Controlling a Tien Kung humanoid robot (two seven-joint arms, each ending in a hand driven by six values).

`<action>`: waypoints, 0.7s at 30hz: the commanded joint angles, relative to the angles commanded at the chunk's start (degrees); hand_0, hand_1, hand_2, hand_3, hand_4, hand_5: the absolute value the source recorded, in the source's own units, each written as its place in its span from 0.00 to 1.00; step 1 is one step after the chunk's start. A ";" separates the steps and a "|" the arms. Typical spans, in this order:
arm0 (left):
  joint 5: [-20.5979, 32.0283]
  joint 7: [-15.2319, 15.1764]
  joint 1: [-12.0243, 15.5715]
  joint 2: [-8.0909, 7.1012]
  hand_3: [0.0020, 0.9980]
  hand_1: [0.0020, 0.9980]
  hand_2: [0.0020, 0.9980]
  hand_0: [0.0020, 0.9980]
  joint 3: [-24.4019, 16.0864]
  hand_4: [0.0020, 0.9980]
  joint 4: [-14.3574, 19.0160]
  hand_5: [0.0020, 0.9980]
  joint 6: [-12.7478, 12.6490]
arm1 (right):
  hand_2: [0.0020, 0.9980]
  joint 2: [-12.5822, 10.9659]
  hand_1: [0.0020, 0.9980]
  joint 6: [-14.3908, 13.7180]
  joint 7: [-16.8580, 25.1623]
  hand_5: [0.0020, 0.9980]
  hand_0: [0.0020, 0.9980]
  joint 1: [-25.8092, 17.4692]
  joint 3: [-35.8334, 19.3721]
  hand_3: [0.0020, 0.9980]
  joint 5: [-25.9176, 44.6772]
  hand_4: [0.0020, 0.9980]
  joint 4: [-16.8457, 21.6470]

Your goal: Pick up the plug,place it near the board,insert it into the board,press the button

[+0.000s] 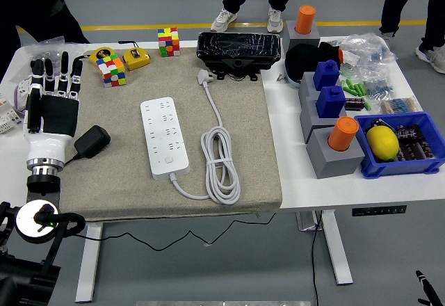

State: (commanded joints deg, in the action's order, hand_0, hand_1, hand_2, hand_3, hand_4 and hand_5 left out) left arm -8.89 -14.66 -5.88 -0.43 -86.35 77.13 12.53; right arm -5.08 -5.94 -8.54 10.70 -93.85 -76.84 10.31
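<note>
Left hand [50, 97] hovers open, holding nothing, just beside the plug [92, 141]; it should descend squarely over the body, keeping the cord free.

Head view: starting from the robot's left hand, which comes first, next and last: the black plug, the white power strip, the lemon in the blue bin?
From the left hand:
1. Black plug, just right of the hand, on the mat's left edge.
2. White power strip, mid-mat.
3. Lemon, in the blue bin at the table's far right.
</note>
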 joint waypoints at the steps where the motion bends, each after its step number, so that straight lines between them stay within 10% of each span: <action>1: -0.19 -0.05 0.01 0.00 0.42 0.50 0.35 0.75 -0.06 0.71 -0.06 0.00 -0.35 | 0.78 -0.01 0.86 -0.01 0.01 1.00 1.00 0.01 -0.01 0.84 0.00 1.00 0.00; 21: -3.78 -0.50 0.05 -0.13 0.43 0.49 0.35 0.74 -0.49 0.71 0.15 0.00 -0.73 | 0.78 -0.11 0.86 -0.02 -0.05 1.00 1.00 0.08 0.14 0.84 0.29 1.00 0.00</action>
State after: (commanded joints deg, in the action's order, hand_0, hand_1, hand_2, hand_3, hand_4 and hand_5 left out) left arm -12.67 -15.17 -5.83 -0.57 -86.84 77.28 11.80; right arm -5.19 -5.96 -8.59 10.78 -93.71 -76.54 10.31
